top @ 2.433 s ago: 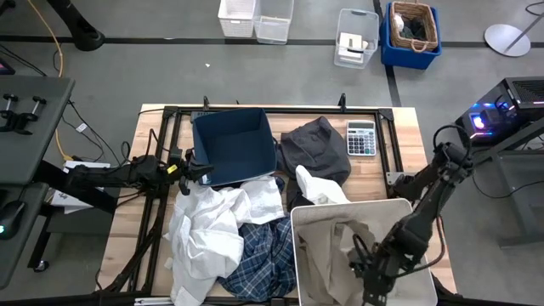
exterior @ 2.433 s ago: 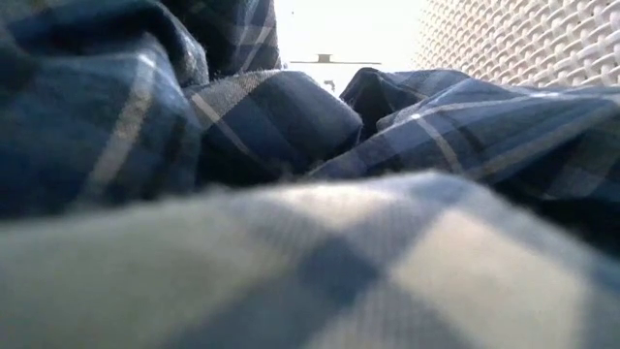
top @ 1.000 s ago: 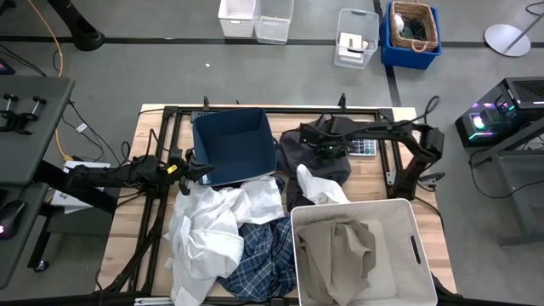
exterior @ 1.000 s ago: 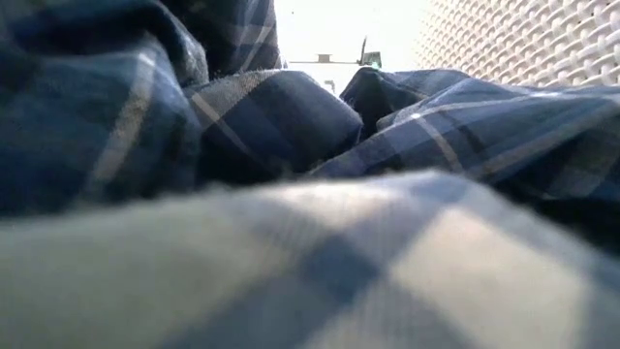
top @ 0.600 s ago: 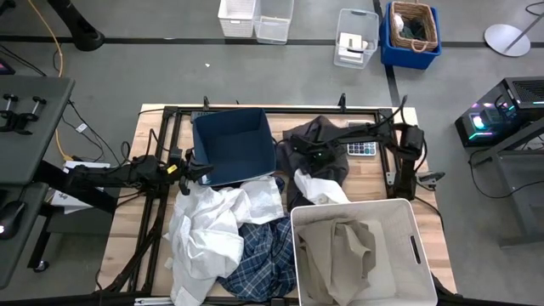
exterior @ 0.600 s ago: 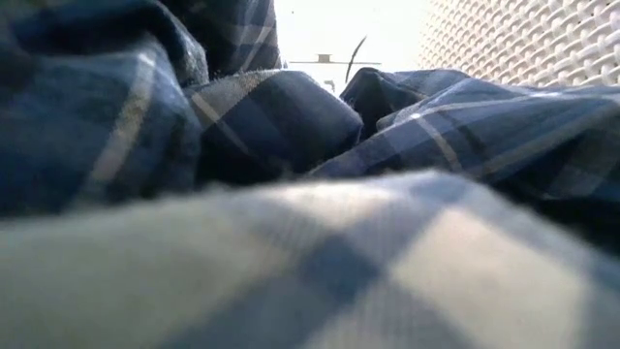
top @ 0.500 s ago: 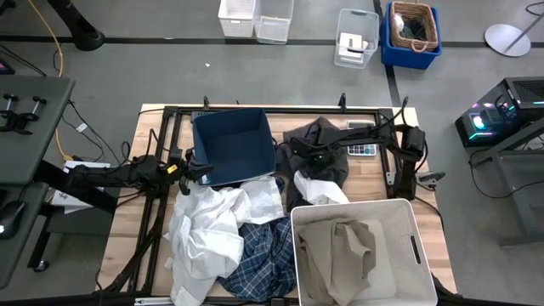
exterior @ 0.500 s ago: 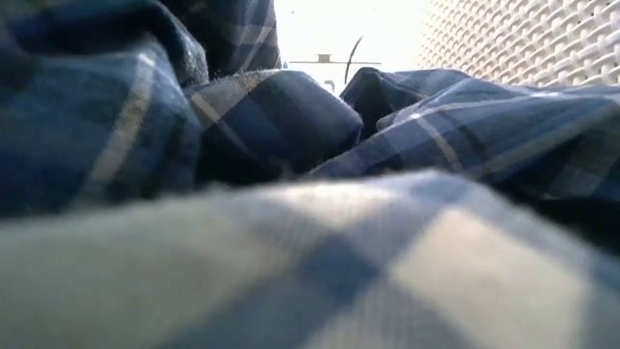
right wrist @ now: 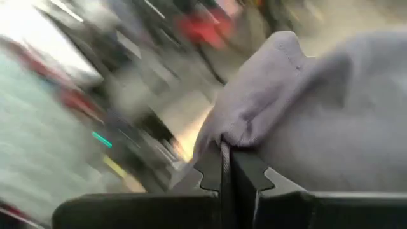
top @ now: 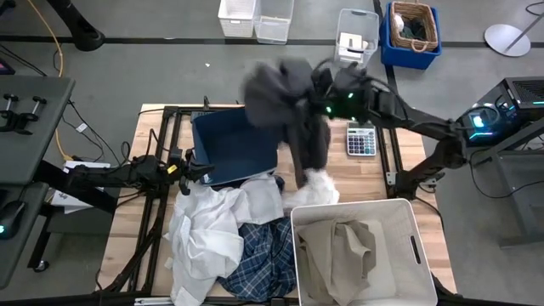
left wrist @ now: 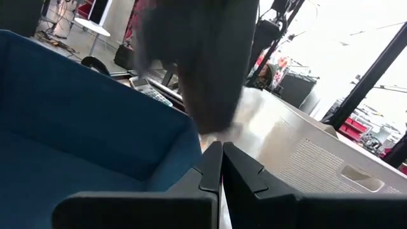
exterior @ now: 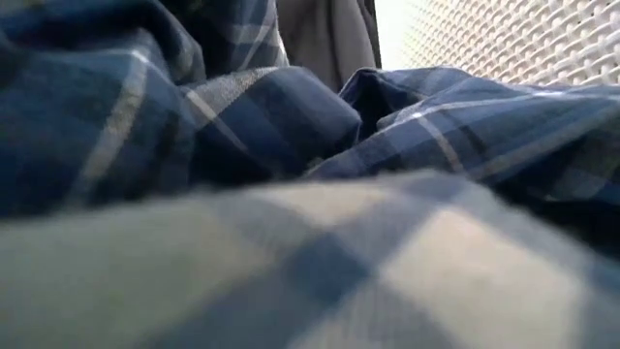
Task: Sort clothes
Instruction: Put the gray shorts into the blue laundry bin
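The right hand, clamped on the dark grey garment, hoists it free for sorting; its tail hangs below.

robotics lab | grey floor, storage bins, lit PC tower, cables

I see the dark grey piece hanging over the dark blue bin at the bench's far edge, blocking only a corner of the way in from above. The white bin fills the near right corner; white shirts and the plaid shirt crowd the near middle. Bare bench lies open below the calculator.
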`<state>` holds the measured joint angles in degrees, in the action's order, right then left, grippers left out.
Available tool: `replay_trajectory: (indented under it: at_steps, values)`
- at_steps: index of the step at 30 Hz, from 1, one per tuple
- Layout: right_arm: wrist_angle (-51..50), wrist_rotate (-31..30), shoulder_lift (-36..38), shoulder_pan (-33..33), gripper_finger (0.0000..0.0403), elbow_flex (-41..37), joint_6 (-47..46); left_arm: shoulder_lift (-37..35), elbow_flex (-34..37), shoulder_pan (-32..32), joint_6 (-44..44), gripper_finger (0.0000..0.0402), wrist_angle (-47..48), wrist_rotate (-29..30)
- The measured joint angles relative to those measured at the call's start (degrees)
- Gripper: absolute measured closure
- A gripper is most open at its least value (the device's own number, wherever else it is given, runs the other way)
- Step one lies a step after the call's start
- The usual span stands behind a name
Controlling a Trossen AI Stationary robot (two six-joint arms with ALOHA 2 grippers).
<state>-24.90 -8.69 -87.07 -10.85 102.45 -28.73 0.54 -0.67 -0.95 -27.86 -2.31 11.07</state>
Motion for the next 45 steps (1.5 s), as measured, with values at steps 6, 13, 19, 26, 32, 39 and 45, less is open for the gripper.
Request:
replay_trajectory:
  at_steps: [6,13,19,26,32,39,45]
  values:
    - [22.31,10.61,-8.15,0.17,0.0401,7.21,3.38,0.0,0.0,0.0,0.0,0.0401,-0.02,-0.02]
    - [28.48,12.28,-18.46,0.15,0.0401,14.39,6.4,0.0,0.0,0.0,0.0,0.0401,-0.04,0.0]
    - [39.68,8.73,-24.52,-2.27,0.0402,19.87,9.54,0.0,0.0,0.0,0.0,0.0401,-0.04,-0.01]
    - [48.79,7.42,-29.6,-4.14,0.0402,25.37,4.76,0.0,0.0,0.0,0.0,0.0401,-0.04,0.0]
    - [53.91,7.59,-36.48,-3.3,0.0402,25.84,-5.0,0.0,0.0,0.0,0.0,0.0401,-0.04,0.0]
    - [71.45,7.87,-43.49,-2.87,0.0402,25.82,-21.8,-0.02,0.0,-0.01,0.0,0.0401,-0.1,0.0]
    - [66.9,11.54,-44.7,-3.13,0.0402,25.84,-20.51,0.0,0.0,0.0,-0.01,0.0401,-0.09,0.0]
